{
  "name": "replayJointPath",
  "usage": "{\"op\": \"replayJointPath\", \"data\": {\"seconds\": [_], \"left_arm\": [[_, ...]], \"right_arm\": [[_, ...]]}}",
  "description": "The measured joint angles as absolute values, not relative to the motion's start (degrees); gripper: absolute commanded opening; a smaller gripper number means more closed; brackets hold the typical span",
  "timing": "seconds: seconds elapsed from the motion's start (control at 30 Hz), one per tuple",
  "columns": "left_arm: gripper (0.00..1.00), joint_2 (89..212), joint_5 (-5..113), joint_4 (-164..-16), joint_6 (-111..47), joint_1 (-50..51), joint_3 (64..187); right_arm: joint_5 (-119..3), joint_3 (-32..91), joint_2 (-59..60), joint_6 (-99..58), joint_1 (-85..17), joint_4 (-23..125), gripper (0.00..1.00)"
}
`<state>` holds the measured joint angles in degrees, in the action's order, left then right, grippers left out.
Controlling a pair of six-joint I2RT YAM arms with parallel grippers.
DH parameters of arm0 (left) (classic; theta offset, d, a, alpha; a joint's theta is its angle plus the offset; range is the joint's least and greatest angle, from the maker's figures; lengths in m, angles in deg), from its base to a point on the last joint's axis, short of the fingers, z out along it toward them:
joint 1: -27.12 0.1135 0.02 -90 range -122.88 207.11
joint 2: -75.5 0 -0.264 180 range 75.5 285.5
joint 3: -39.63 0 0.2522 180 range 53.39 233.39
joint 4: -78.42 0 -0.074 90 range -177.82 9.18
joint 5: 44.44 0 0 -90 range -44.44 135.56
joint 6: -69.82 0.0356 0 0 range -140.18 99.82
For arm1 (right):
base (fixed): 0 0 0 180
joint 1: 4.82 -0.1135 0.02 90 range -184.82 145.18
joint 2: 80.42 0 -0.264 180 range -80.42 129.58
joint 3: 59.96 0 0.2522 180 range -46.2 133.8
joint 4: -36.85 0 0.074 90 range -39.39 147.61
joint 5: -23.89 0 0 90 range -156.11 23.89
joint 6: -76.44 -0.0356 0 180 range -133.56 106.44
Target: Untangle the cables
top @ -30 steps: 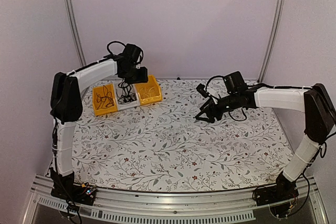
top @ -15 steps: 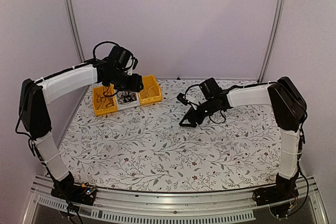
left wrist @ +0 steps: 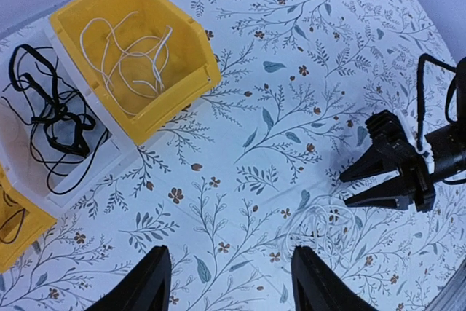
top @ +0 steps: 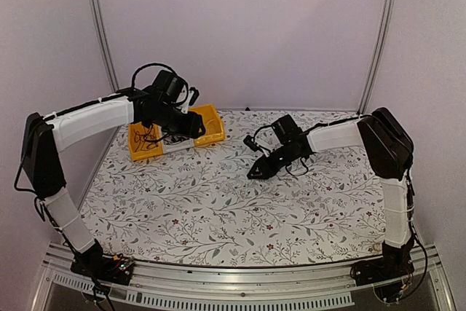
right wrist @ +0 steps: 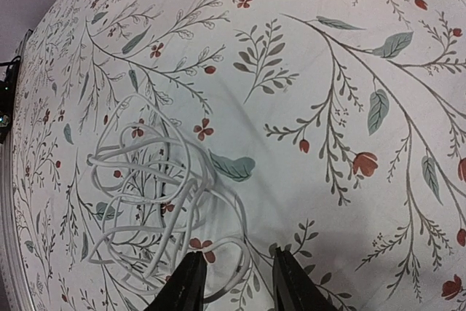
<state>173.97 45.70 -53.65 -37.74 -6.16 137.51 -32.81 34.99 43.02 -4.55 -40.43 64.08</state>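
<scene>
A tangle of white cable (right wrist: 149, 187) lies on the flowered tablecloth, also seen as a faint white cable coil (left wrist: 328, 220) in the left wrist view. My right gripper (right wrist: 237, 282) hovers low at the tangle's edge, open, with one loop of the cable lying between its fingers beside the left one. From above, the right gripper (top: 256, 172) points left over the table's middle. More white cables (left wrist: 127, 52) fill a yellow bin (left wrist: 186, 34), and black cables (left wrist: 51, 118) sit in the white bin (left wrist: 109, 154). My left gripper (left wrist: 233, 282) is open and holds nothing, by the right yellow bin.
Three bins stand in a row at the back left: yellow bin (top: 143, 145), white bin (top: 175, 145), yellow bin (top: 212, 127). The left yellow bin (left wrist: 9, 249) holds a dark cord. The right gripper (left wrist: 346, 189) shows in the left wrist view.
The right arm swung left and down to the white tangle, and its jaws narrowed. The left arm moved from over the bins out towards the table, its gripper now beside the right yellow bin.
</scene>
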Motion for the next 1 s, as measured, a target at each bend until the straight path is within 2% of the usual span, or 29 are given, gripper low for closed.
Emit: {"op": "replayJointPath", "data": {"seconds": [0.07,0.17,0.37,0.63,0.8,1.0], "left_arm": [[0.59,174.0,46.7,-54.3,-37.5,-6.2,136.2],[0.59,174.1,47.9,-54.6,-37.5,-6.2,134.6],[0.59,174.7,49.3,-55.7,-37.5,-6.3,134.6],[0.58,175.5,50.9,-55.9,-37.5,-6.6,135.0],[0.59,175.9,52.6,-57.1,-37.3,-6.8,134.7],[0.62,175.8,59.0,-65.0,-35.0,-7.8,129.5]], "right_arm": [[-32.5,35.0,43.0,-5.3,-40.5,64.2,0.50],[-32.7,34.7,42.7,-6.0,-40.8,64.4,0.53],[-32.5,34.1,42.1,-8.4,-41.4,64.5,0.36],[-31.0,34.1,42.1,-11.6,-41.5,64.5,0.00],[-29.5,34.1,41.2,-11.5,-41.5,65.3,0.00],[-27.5,37.5,34.5,-7.9,-41.5,70.2,0.00]]}}
